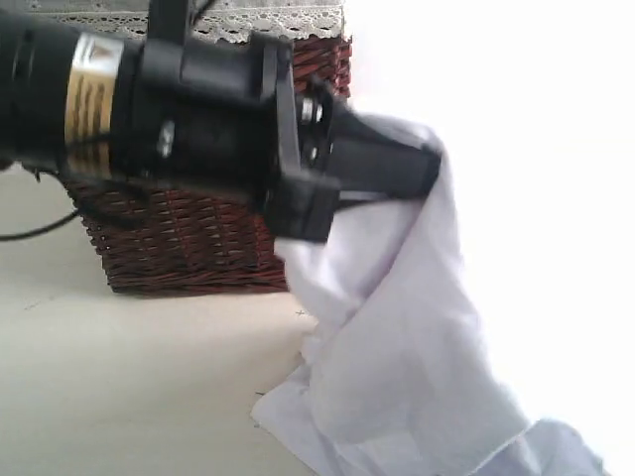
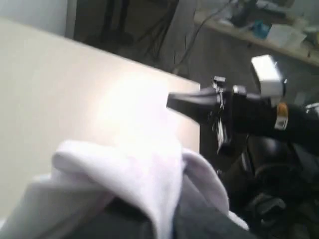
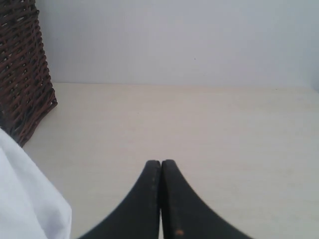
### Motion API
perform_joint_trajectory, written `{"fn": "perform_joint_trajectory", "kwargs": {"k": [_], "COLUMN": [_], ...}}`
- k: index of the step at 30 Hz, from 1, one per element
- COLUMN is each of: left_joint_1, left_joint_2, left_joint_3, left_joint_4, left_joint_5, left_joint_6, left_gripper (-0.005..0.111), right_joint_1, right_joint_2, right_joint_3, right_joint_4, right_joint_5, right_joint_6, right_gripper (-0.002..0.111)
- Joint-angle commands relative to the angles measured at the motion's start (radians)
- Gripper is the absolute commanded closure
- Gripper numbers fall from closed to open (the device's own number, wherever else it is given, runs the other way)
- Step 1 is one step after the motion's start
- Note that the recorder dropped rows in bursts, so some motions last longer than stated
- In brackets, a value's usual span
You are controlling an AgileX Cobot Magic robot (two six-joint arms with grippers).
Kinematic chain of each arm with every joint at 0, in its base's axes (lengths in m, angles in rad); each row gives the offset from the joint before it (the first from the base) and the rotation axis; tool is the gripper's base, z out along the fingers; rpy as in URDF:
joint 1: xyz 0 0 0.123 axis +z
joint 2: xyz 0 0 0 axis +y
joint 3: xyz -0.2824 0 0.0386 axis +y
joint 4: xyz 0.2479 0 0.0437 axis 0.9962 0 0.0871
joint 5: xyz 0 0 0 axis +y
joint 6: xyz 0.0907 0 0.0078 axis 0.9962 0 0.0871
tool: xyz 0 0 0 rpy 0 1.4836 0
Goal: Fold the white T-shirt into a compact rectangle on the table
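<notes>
Grips the white T-shirt (image 1: 417,337) in the clamped left gripper (image 1: 422,169), raised just beside the basket (image 1: 179,238), tail on the table (image 1: 129,377), likely to let it hang open; right gripper (image 3: 160,169) nearby, jaws together, empty.

The pale table (image 1: 119,377) carries a dark wicker basket (image 1: 179,238) and the lower folds of the white T-shirt (image 1: 397,397).

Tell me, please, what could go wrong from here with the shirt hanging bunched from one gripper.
The white T-shirt hangs bunched from the left gripper alone, so it may slip out or settle crumpled on the table.
It hangs near the wicker basket, where cloth could snag.
The right gripper is shut and empty, so nothing spreads the fabric.
</notes>
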Motion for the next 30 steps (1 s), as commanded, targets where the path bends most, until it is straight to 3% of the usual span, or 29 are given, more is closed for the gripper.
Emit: {"fn": "perform_joint_trajectory", "kwargs": {"k": [1, 3, 6, 9, 15, 21, 28, 30], "left_joint_1": [0.008, 0.05, 0.133, 0.177, 0.266, 0.274, 0.274, 0.274], "left_joint_2": [-0.006, -0.006, -0.007, -0.03, -0.126, -0.161, -0.161, -0.161], "left_joint_3": [0.118, 0.16, 0.174, 0.174, 0.174, 0.184, 0.311, 0.333], "left_joint_4": [0.093, 0.093, 0.093, 0.093, 0.093, 0.093, 0.093, 0.093], "left_joint_5": [0.112, 0.165, 0.165, 0.156, 0.062, -0.104, -0.039, -0.036], "left_joint_6": [-0.154, -0.15, -0.154, -0.151, -0.147, -0.09, 0.043, 0.082], "left_gripper": [0.101, 0.085, 0.051, 0.041, 0.039, 0.04, 0.04, 0.046], "right_joint_1": [-0.003, -0.003, -0.003, -0.003, -0.003, -0.003, -0.003, -0.003], "right_joint_2": [-0.005, -0.005, -0.005, -0.005, -0.005, -0.005, -0.005, -0.005], "right_joint_3": [0.005, 0.005, 0.005, 0.005, 0.005, 0.005, 0.005, 0.005], "right_joint_4": [-0.006, -0.006, -0.006, -0.006, -0.006, -0.006, -0.006, -0.019], "right_joint_5": [-0.001, -0.001, -0.001, -0.001, -0.001, -0.001, -0.001, -0.001], "right_joint_6": [-0.006, -0.006, -0.006, -0.006, -0.006, -0.006, -0.006, -0.017], "right_gripper": [0.108, 0.108, 0.108, 0.108, 0.108, 0.108, 0.108, 0.108]}}
